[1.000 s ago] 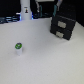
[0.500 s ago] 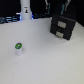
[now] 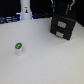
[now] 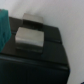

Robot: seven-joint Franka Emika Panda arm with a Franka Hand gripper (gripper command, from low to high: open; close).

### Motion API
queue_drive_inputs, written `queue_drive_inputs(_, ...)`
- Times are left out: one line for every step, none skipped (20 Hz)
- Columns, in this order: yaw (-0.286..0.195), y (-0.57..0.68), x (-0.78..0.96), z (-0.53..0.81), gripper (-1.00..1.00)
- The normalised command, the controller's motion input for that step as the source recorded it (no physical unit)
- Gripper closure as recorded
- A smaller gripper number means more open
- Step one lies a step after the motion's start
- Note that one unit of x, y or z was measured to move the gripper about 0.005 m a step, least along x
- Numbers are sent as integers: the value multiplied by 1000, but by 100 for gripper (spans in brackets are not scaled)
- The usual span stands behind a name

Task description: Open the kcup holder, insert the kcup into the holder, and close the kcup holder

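The kcup holder [image 3: 64, 26] is a black box with two pale handles on its front, standing shut at the back on the exterior view's right. The kcup [image 3: 18, 48], a small white pod with a green top, stands alone on the white table [image 3: 45, 60] at the exterior view's left, far from the holder. My gripper [image 3: 62, 6] hangs dark right above the holder's top, and its fingers are not distinct. The wrist view is blurred and shows the holder's black top [image 4: 47, 57] close up, with its two pale grey handles.
A white upright object [image 3: 25, 10] with blue items beside it stands at the table's back edge. A teal patch [image 4: 4, 27] shows at the wrist view's border.
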Motion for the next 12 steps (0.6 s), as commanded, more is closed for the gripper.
queue_drive_inputs(-186, 589, -109, -200, -100)
queue_drive_inputs(-180, 557, -97, -229, -100)
queue_drive_inputs(-171, 526, -103, -243, -100)
queue_drive_inputs(-162, 514, -91, -260, -100)
queue_drive_inputs(-153, 489, -80, -286, -100)
queue_drive_inputs(-145, 463, -74, -291, -100)
queue_drive_inputs(-133, 449, -83, -269, -100)
queue_drive_inputs(-118, 437, -63, -257, -100)
queue_drive_inputs(-99, 397, -77, -274, -100)
queue_drive_inputs(-88, 360, -80, -300, -100)
queue_drive_inputs(-79, 354, -83, -337, -100)
queue_drive_inputs(-66, 351, -97, -337, -100)
